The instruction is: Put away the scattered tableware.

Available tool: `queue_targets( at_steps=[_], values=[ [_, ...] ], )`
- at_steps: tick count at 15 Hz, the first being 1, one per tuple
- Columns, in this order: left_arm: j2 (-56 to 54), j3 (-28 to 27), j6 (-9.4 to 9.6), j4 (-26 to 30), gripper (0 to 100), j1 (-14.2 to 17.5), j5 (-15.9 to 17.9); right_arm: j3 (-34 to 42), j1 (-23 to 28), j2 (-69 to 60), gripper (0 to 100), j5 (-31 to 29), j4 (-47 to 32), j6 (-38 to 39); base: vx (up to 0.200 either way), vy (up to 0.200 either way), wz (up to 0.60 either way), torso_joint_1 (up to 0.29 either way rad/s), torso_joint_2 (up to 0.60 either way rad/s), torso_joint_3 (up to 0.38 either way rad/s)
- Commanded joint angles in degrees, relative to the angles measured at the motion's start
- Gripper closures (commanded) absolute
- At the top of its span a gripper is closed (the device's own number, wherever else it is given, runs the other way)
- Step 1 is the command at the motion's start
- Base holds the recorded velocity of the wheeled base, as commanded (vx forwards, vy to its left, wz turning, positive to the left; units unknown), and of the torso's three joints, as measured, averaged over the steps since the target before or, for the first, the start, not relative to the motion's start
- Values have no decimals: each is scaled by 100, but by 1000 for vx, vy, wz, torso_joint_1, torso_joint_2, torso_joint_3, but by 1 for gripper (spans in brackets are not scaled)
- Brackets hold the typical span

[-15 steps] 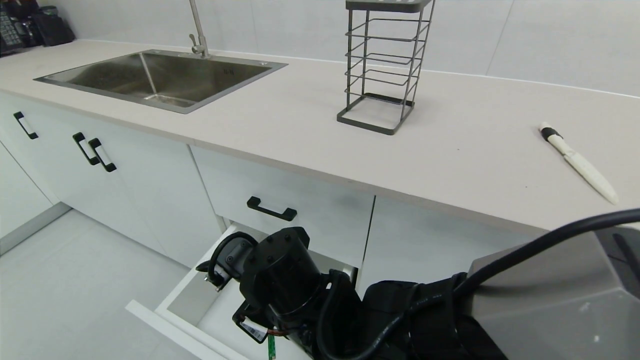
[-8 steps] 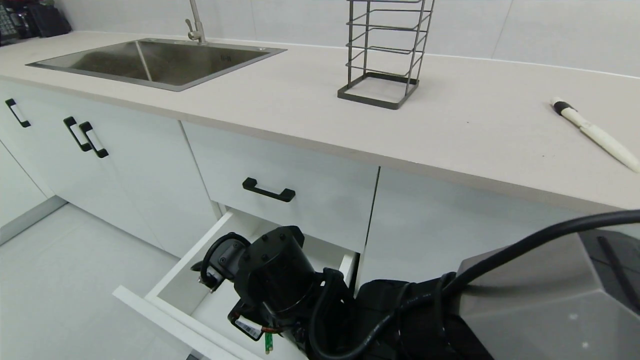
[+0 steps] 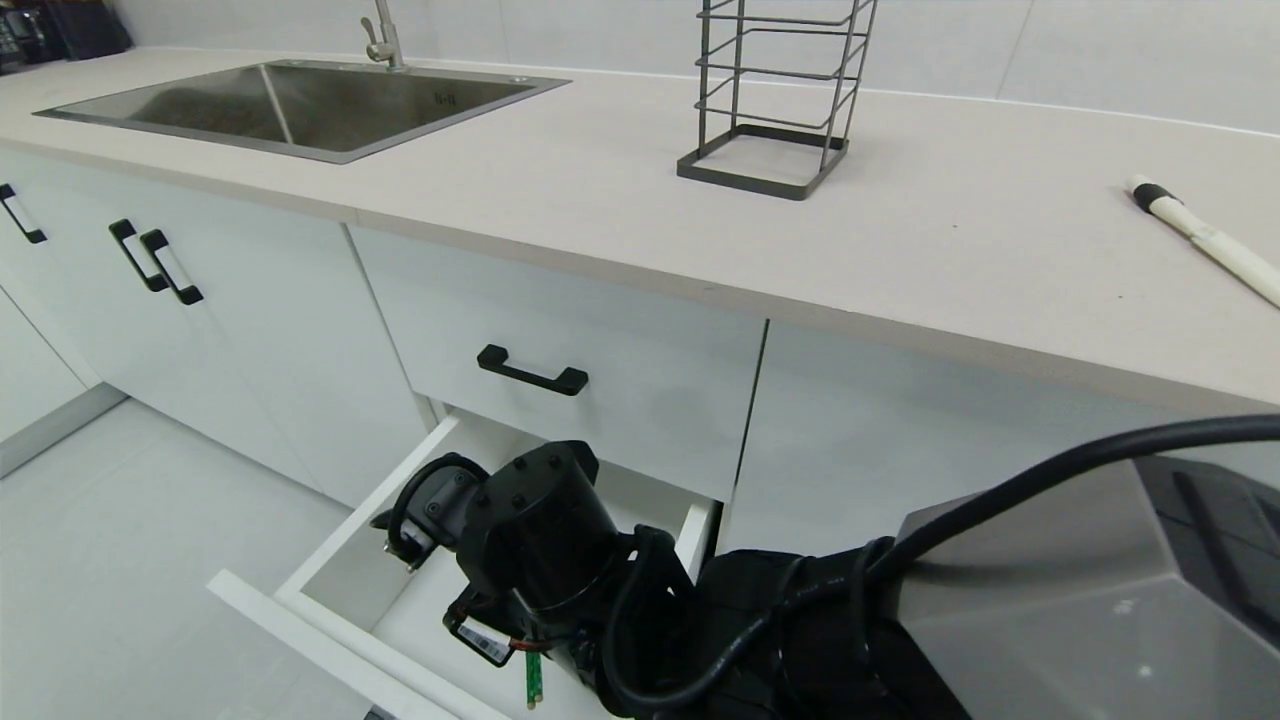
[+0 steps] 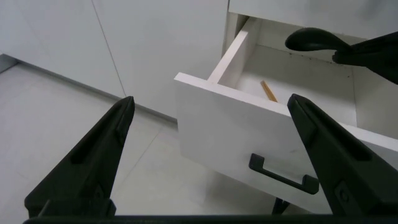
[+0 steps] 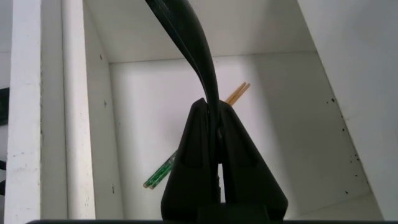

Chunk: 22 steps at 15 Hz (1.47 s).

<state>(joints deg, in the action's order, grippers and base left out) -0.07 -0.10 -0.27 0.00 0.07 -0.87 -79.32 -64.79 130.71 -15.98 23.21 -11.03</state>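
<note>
Over the open white lower drawer we find the right gripper, its two fingers closed tight on the handle of one long black plastic spoon. The handle runs straight out from between the fingertips and curves away above the drawer's white floor. From the left wrist we see the spoon's bowl above the back part of the drawer, clear of its walls.

On the drawer floor lies one pair of wooden chopsticks with green ends; we count two tips at the tan end. They lie slantwise below the right gripper, their middle hidden behind its fingers, and they touch neither the gripper nor the spoon.

The left gripper hangs outside the drawer, facing its front panel and the one black handle on it. Its two fingers are spread wide with nothing between them.

Up on the pale stone counter we count one long white utensil with a black band near the right edge, one dark upright wire rack well apart from it, and one steel sink farther left. Below the counter, one closed white drawer with a black handle sits directly above the open one.
</note>
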Motion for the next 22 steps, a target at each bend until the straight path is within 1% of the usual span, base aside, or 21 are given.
queue_targets(
  at_steps=[1, 3, 6, 7, 9, 12, 13, 16, 20, 22],
  values=[
    [7, 1, -8, 0, 0, 1, -1, -39, 28, 86, 100, 7, 34, -4, 0, 0, 0, 0, 0, 0],
    [7, 1, -8, 0, 0, 1, -1, -57, 125, 174, 100, 16, 184, -48, 0, 0, 0, 0, 0, 0],
    [7, 1, -8, 0, 0, 1, -1, -136, 362, 262, 100, -37, 861, -444, 0, 0, 0, 0, 0, 0],
    [7, 1, 0, 0, 0, 1, -1, -127, 397, 289, 100, -37, 896, -646, 0, 0, 0, 0, 0, 0],
    [7, 1, -8, 0, 0, 1, -1, -110, 406, 359, 100, -28, 948, -699, 0, 0, 0, 0, 0, 0],
    [7, 1, 0, 0, 0, 1, -1, -206, 397, 517, 100, 210, 878, -690, 0, 0, 0, 0, 0, 0],
    [7, 1, -8, 0, 0, 1, -1, -277, 397, 535, 100, 210, 817, -681, 0, 0, 0, 0, 0, 0],
    [7, 1, 0, 0, 0, 1, -1, -646, 406, 570, 100, 210, 201, -646, 0, 0, 0, 0, 0, 0],
    [7, 1, 0, 0, 0, 1, -1, -1410, 459, 1018, 100, 218, -387, -619, 0, 0, 0, 0, 0, 0],
    [7, 1, -8, 0, 0, 1, -1, -1850, 476, 1203, 100, 227, -616, -470, 0, 0, 0, 0, 0, 0]
  ],
)
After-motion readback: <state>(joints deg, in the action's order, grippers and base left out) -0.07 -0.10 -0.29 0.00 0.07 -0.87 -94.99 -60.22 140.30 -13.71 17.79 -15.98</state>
